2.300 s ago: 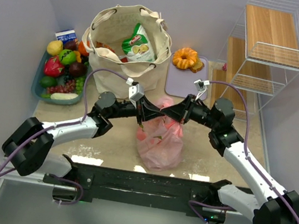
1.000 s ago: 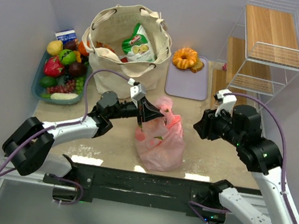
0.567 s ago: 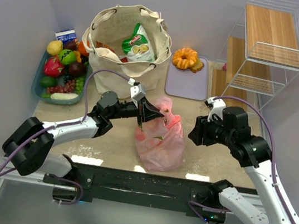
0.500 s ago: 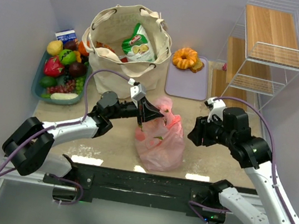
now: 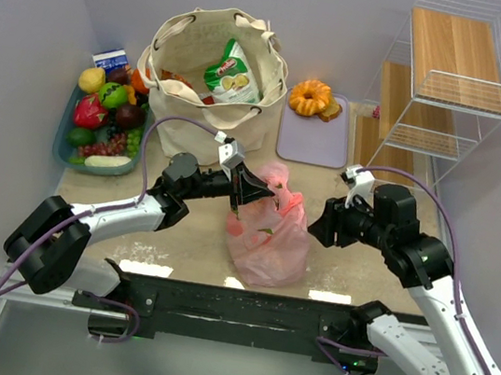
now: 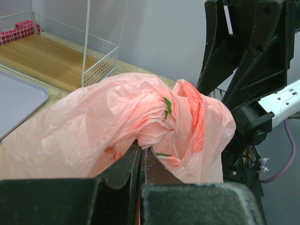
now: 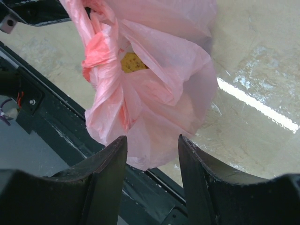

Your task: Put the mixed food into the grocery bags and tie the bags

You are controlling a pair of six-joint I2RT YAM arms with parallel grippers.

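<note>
**Two bags, two grippers, one bag pinched**

I count two bags. The pink bag (image 5: 269, 238) sits on the table (image 5: 178, 233) near its front edge, between my two grippers. The tote (image 5: 181, 116) stands behind it, toward the back left.

My left gripper (image 5: 248, 190) is clamped on the pink bag's gathered top. In my left wrist view the left gripper (image 6: 140, 152) has its fingers pressed together, with a sliver of pink film between them. My right gripper (image 5: 318, 228) hangs just right of the bag with its fingers spread, holding nothing. In my right wrist view the right gripper (image 7: 152, 140) frames the bag without touching it.

The pink bag (image 6: 93, 126) is thin, translucent, crinkled plastic. It bulges at the base and is bunched and twisted into a knot-like lump at the top, with small green leaf prints in the creases. From the right, the pink bag (image 7: 159, 93) shows one yellow patch among its folds.

The tote is cream canvas, round and open-mouthed, with loop handles. One green-and-white packet (image 5: 233, 74) stands in it.

One orange ring cake (image 5: 310, 96) lies on the far edge of one flat lavender mat (image 5: 315, 136), right of the tote. One tray (image 5: 62, 136) of mixed fruit sits left of the tote. One white wire rack (image 5: 460, 49) with three wooden shelves stands at the right.
</note>
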